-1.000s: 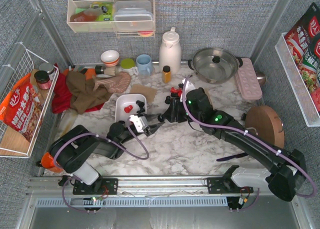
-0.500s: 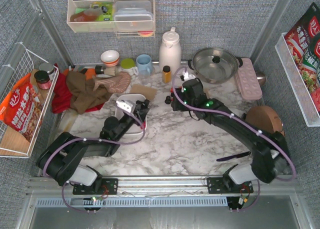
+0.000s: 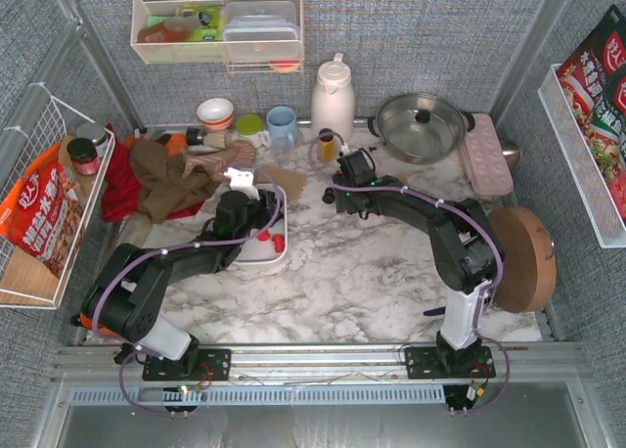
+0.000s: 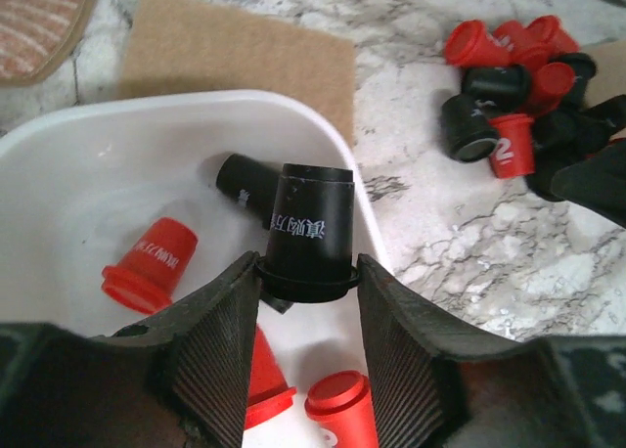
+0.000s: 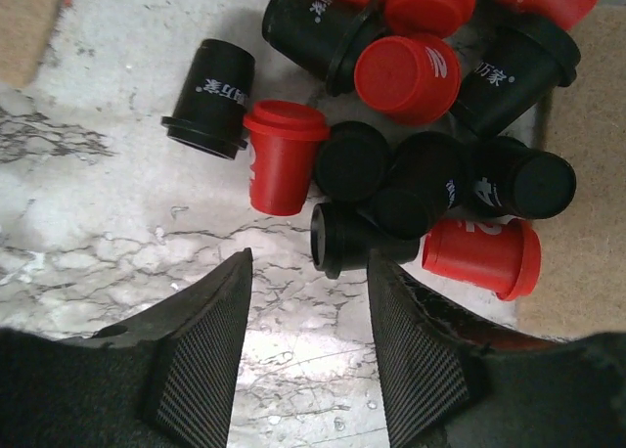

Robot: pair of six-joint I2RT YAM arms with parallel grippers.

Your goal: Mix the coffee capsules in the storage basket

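Observer: Basket [image 4: 176, 104], white, sat on the marble table [image 4: 469, 243], left of centre in the overhead view, its far corner beside a tan mat [image 4: 235, 67].

Checker: Left hand?

Observer: Left hand [image 4: 308, 272] was over the basket, fingers clamped on a black capsule [image 4: 311, 228] at its flange. The narrow end pointed away from the wrist camera and white print faced it.

Checker: Basket contents?

Observer: A second black one [image 4: 245, 179] lay on its side behind the held one. A red capsule [image 4: 147, 264] lay on its side to the left. At least two more red ones sat nearer the camera, partly hidden by the fingers.

Checker: And the others?

Observer: A loose pile [image 5: 421, 155] of red and black ones lay on the table, right of the basket and apart from it. Some were upright, some tipped, most touching.

Checker: Right hand?

Observer: Right hand [image 5: 308, 272] hovered at the near edge of the pile, fingers apart, gripping none. One tipped black pod [image 5: 342, 238] lay just beyond the gap.
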